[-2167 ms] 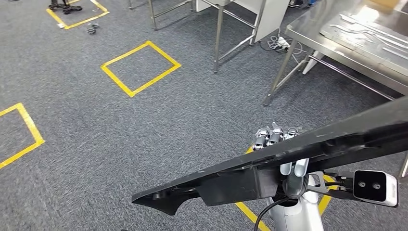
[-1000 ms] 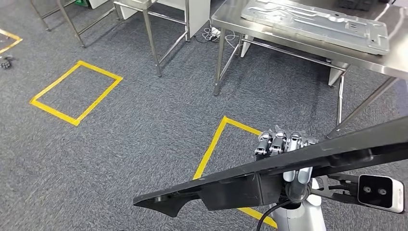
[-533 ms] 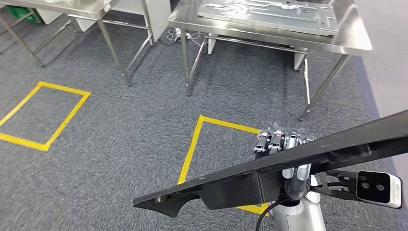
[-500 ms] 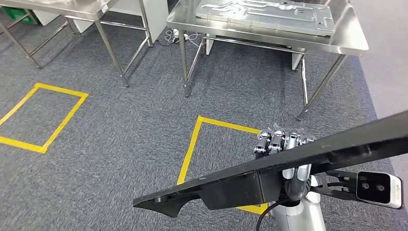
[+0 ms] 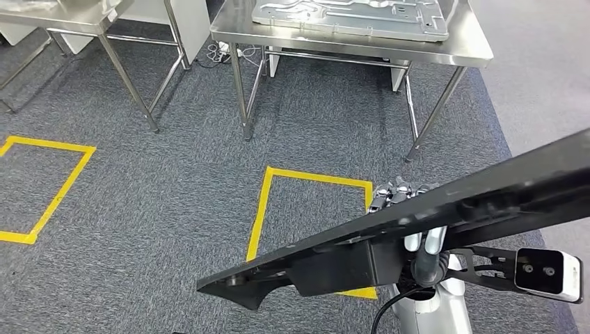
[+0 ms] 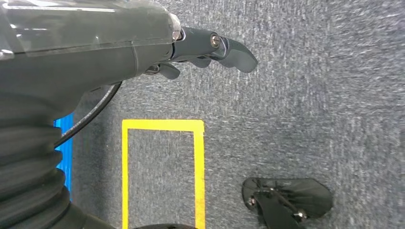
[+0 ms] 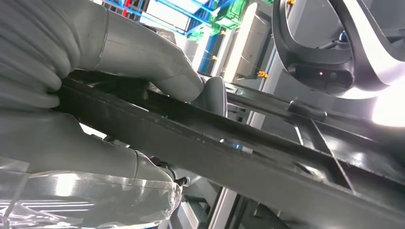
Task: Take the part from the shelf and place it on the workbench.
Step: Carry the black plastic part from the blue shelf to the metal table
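A long black part (image 5: 334,261) runs slantwise across the lower right of the head view, held off the floor. My right hand (image 5: 407,198) grips it near its middle, with fingers hooked over its upper edge. Close up in the right wrist view, the thumb and fingers of that hand (image 7: 95,57) clamp the black part (image 7: 229,157). The steel workbench (image 5: 348,43) stands ahead at the top centre and carries a large grey metal plate (image 5: 348,14). My left hand (image 6: 205,45) hangs over the carpet, fingers loosely extended and holding nothing.
A yellow taped square (image 5: 268,188) marks the grey carpet just before the workbench, and another taped square (image 5: 62,174) lies at the left. A second steel table (image 5: 69,17) stands at the upper left. Paler bare floor runs along the right.
The whole picture has shifted as the camera turned: the workbench now sits nearer the centre and the taped square lies straight ahead. The part stays in my right hand.
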